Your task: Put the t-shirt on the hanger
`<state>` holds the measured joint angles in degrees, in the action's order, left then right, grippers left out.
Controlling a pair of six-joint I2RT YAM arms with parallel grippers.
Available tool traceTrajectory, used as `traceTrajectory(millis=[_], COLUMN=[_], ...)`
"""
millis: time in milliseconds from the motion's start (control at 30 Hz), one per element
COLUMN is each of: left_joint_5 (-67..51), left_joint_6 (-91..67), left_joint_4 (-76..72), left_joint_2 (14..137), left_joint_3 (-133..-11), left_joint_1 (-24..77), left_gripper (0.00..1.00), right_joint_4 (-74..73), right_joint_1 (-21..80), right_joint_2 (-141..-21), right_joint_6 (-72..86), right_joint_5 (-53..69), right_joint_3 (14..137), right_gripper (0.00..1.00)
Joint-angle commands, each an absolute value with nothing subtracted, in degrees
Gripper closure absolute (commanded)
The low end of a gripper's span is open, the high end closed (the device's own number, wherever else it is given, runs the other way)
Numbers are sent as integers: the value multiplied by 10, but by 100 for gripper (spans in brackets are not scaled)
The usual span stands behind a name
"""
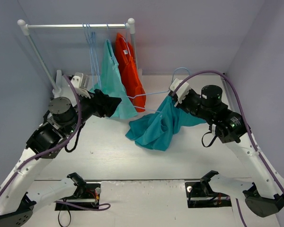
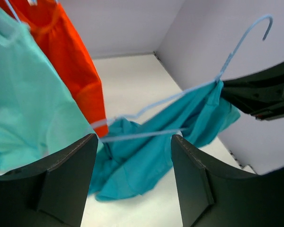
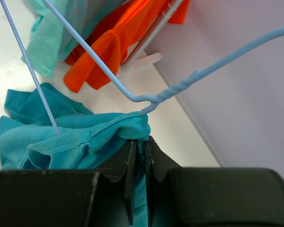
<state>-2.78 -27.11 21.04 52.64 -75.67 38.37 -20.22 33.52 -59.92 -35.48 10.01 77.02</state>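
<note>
While the t-shirt (image 1: 156, 130) hangs bunched from its upper edge, we see its lower folds lying on the white table (image 1: 132, 165), a little right of the middle and in front of the clothes rack (image 1: 75, 26). Its hemmed top edge is gathered right under the twisted neck of the hanger (image 3: 180, 88), whose hook points up towards the right wall. The hanger's frame reaches leftwards from there, mostly bare. One thin wire of it dips into a fold of the teal cloth, and how much of the frame sits inside the shirt we cannot tell. The right gripper (image 3: 144, 146) has its jaws pressed together on that gathered edge, with teal cloth pinched between the fingers just below the hanger's neck (whether the wire is caught in the pinch as well is hidden by the fabric). The left gripper (image 2: 135, 142) is at the far left tip of the hanger with its fingers spread apart and nothing between them. From its wrist view the hanger's left corner and the shirt show through the gap, a little beyond the fingertips. Just beside it hangs a mint-green garment (image 1: 114, 80), and next to that an orange garment (image 1: 130, 71), both on the rack's rail. Further left on the same rail are a few spare hangers (image 1: 91, 47).
</note>
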Motion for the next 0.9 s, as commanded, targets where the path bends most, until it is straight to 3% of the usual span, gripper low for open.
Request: traceTrajectory(millis=[0, 300, 867], left_joint_5=[91, 296, 383], left_joint_6=[-388, -489, -547], left_joint_4=[195, 97, 66], left_joint_2=[553, 648, 829], left_joint_3=[-717, -666, -723], left_joint_1=[453, 634, 675], left_gripper=[41, 41, 41], right_joint_4=[-125, -109, -87], right_joint_1=[339, 339, 341], right_joint_2=[-616, -637, -628], right_joint_6=[-345, -328, -305], right_joint_5=[45, 11, 12], right_joint_3=[807, 806, 781], right_gripper=[100, 100, 100])
